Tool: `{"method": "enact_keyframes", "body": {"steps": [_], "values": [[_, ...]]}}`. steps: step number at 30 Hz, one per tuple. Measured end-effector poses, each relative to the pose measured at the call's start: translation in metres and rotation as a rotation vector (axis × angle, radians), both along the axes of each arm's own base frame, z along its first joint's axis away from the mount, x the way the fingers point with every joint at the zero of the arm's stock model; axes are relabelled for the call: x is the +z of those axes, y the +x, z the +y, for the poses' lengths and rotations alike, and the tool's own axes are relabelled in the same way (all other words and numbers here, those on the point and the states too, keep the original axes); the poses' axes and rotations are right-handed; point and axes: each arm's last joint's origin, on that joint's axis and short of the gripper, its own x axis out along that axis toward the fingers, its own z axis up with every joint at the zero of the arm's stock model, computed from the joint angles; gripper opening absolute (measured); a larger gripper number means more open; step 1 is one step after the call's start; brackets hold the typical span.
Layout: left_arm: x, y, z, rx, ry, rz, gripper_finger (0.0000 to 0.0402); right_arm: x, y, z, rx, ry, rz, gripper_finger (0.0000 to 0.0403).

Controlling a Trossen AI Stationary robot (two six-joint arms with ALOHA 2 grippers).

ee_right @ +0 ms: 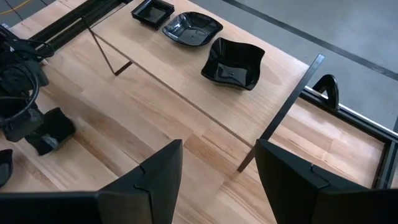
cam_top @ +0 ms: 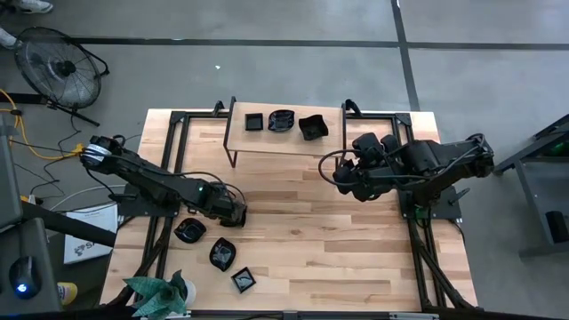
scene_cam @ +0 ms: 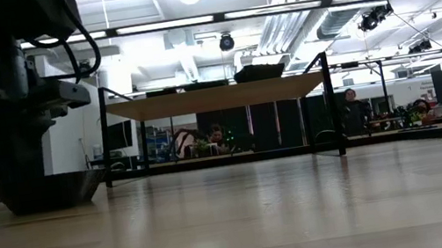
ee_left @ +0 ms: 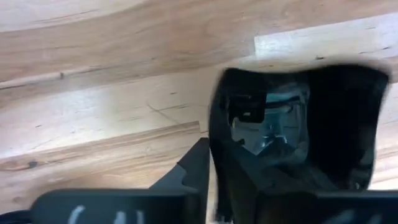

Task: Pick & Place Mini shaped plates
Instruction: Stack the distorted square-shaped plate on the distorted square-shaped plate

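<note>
A raised wooden shelf (cam_top: pixel 284 142) at the table's far edge carries three glossy black mini plates: a square one (cam_top: pixel 254 122), a roundish one (cam_top: pixel 282 119) and a wavy one (cam_top: pixel 312 126) (ee_right: pixel 234 63). Three more lie on the table near its left front: (cam_top: pixel 189 231), (cam_top: pixel 222 254), (cam_top: pixel 243 281). My left gripper (cam_top: pixel 233 213) is low over the table, shut on another black plate (ee_left: pixel 292 118) (scene_cam: pixel 45 192). My right gripper (cam_top: pixel 342 178) (ee_right: pixel 217 180) hangs open above the table, right of the shelf, holding nothing. My left gripper has the black plate by its rim wall (ee_left: pixel 217 143). One finger (ee_left: pixel 198 171) is outside the wall and the other sits inside the hollow. The fingers come from above, slanting in from the table's left. In the low view the plate's underside (scene_cam: pixel 47 205) looks down on the table.
The shelf stands on thin black legs (ee_right: pixel 106 53) with open room underneath. A green plant (cam_top: pixel 160 293) sits at the near left corner. Black frame rails (cam_top: pixel 169 160) run along both sides of the table. Bare wood lies across the middle and right front (cam_top: pixel 356 258).
</note>
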Motion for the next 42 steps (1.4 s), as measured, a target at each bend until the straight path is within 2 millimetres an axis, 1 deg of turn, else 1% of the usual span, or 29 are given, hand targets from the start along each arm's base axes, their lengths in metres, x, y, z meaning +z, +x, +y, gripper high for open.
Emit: {"method": "enact_keyframes", "body": {"steps": [5, 7, 19, 29, 42], "values": [[0.000, 0.000, 0.000, -0.002, -0.003, -0.001, 0.0010, 0.000, 0.000, 0.000, 0.002, -0.004, 0.001, 0.0197], [0.000, 0.000, 0.000, -0.002, -0.005, -0.003, 0.0004, 0.000, 0.000, 0.000, 0.000, -0.008, 0.000, 0.0197], [0.001, 0.002, 0.000, -0.001, 0.002, -0.025, 0.0001, 0.000, 0.000, 0.000, 0.002, -0.005, 0.002, 0.0197], [0.014, 0.011, -0.002, -0.054, 0.027, -0.072, 0.0000, 0.000, 0.000, 0.000, 0.002, -0.004, 0.002, 0.0197], [0.026, 0.015, -0.003, -0.092, 0.063, -0.078, 0.0000, 0.000, 0.000, 0.000, 0.002, -0.004, 0.002, 0.0197]]}}
